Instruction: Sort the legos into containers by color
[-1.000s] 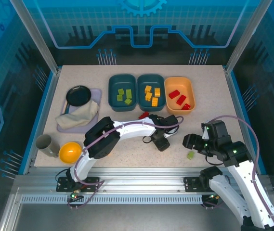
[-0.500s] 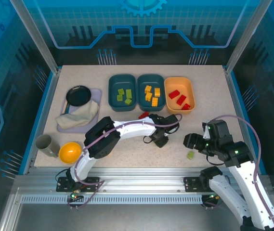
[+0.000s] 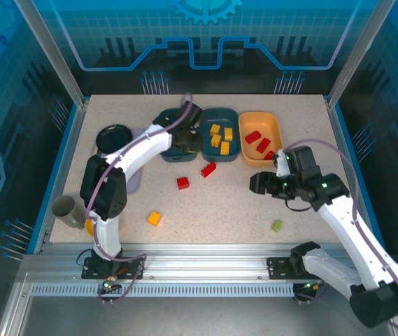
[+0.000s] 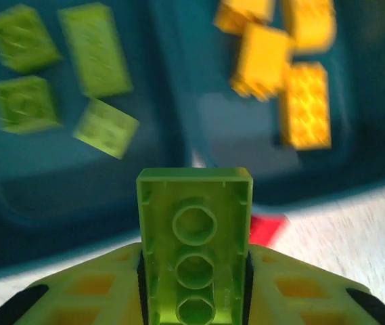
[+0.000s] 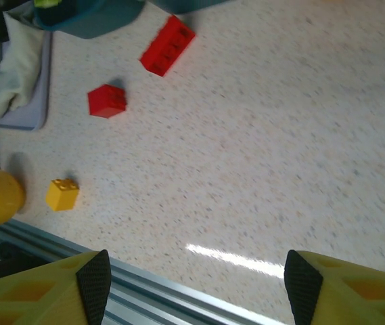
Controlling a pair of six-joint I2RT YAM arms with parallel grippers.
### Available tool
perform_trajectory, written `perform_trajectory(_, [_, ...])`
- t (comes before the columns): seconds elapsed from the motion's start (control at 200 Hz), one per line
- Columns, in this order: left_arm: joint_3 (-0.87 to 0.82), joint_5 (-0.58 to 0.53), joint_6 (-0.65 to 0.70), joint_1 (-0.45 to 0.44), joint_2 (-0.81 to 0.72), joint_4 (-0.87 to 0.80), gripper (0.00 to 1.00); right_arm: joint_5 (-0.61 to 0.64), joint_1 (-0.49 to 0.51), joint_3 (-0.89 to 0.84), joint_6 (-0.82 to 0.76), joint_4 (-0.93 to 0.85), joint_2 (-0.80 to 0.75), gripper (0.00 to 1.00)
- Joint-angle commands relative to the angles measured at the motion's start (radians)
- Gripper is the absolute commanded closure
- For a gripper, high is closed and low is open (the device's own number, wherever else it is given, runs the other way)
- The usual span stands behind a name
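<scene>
The speckled bench (image 3: 303, 210) carries three trays in a row at its far side: two dark teal ones and, to the right of them, a light orange tray (image 3: 265, 122).

The left arm reaches from its base across to the left teal tray (image 4: 63, 189). Its left pincer (image 3: 187, 138) hangs just above that tray's near edge, clamped on a green lego (image 4: 194, 237) that stands on end between the fingers with its hollow underside facing the wrist camera. The right pincer (image 3: 260, 184) hovers over bare bench below the orange tray, its fingers wide apart with nothing between them.

Four green legos (image 4: 94, 57) lie in the left teal tray. The middle teal tray (image 3: 211, 152) holds several yellow-orange legos (image 3: 221, 136), and the orange tray holds a few red legos (image 3: 254, 136).

Four pieces lie loose on the bench. A long red lego (image 3: 209, 169) sits just below the teal trays, with a small red lego (image 3: 182, 183) near it to the left. A yellow lego (image 3: 154, 218) lies nearer the front edge, and a loose green lego (image 3: 276, 225) lies close to the front below the right pincer.
</scene>
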Motion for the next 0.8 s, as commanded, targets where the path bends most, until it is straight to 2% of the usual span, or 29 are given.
perform_trajectory(0.0, [0.087, 0.03, -0.107, 0.085, 0.08, 0.029, 0.65, -0.02, 0.045, 0.086, -0.029, 0.112, 0.092, 0.29])
perform_trajectory(0.125, [0.246, 0.085, -0.201, 0.173, 0.216, 0.05, 0.65, -0.023, 0.057, 0.153, -0.03, 0.15, 0.197, 0.29])
perform_trajectory(0.33, [0.588, 0.105, -0.377, 0.245, 0.477, -0.027, 0.65, -0.015, 0.048, 0.227, -0.057, 0.146, 0.289, 0.29])
perform_trajectory(0.46, [0.625, 0.146, -0.528, 0.276, 0.544, 0.023, 0.65, -0.02, 0.029, 0.229, -0.059, 0.143, 0.299, 0.29])
perform_trajectory(0.59, [0.623, 0.162, -0.598, 0.279, 0.569, 0.056, 0.64, -0.023, 0.013, 0.223, -0.058, 0.143, 0.302, 0.29])
perform_trajectory(0.635, [0.623, 0.168, -0.621, 0.279, 0.577, 0.059, 0.61, -0.024, 0.01, 0.221, -0.058, 0.143, 0.304, 0.29])
perform_trajectory(0.745, [0.623, 0.194, -0.658, 0.282, 0.583, 0.062, 0.43, -0.023, 0.003, 0.225, -0.062, 0.14, 0.319, 0.29])
perform_trajectory(0.795, [0.623, 0.204, -0.664, 0.282, 0.575, 0.062, 0.39, -0.012, 0.006, 0.228, -0.064, 0.135, 0.326, 0.29])
